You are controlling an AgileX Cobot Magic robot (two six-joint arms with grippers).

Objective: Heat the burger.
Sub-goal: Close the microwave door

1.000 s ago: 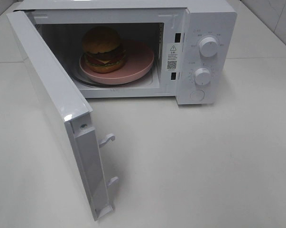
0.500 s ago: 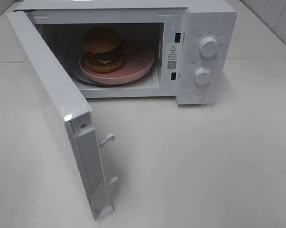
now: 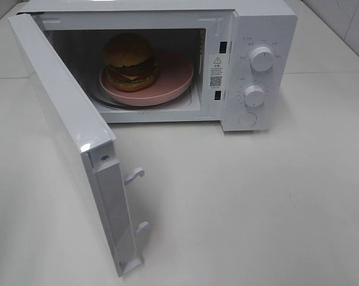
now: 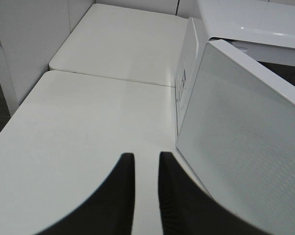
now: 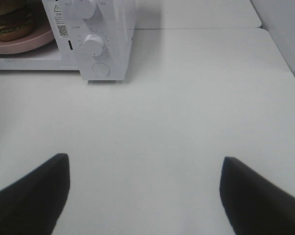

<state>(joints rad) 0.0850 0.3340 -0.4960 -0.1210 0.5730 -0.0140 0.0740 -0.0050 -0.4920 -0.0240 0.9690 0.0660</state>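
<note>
The burger, with a golden-brown bun, sits on a pink plate inside the white microwave. The microwave door is swung wide open to the left. Neither arm shows in the exterior high view. In the left wrist view my left gripper hovers over the table beside the outer face of the door, its fingers drawn close with nothing between them. My right gripper stands wide open and empty over the table in front of the microwave's control panel; the burger peeks in at the corner.
Two white dials and a round button sit on the microwave's right panel. The door's latch hooks stick out from its free edge. A table seam runs behind the door.
Nothing has moved in the exterior high view; the burger, plate and door stand as before.
</note>
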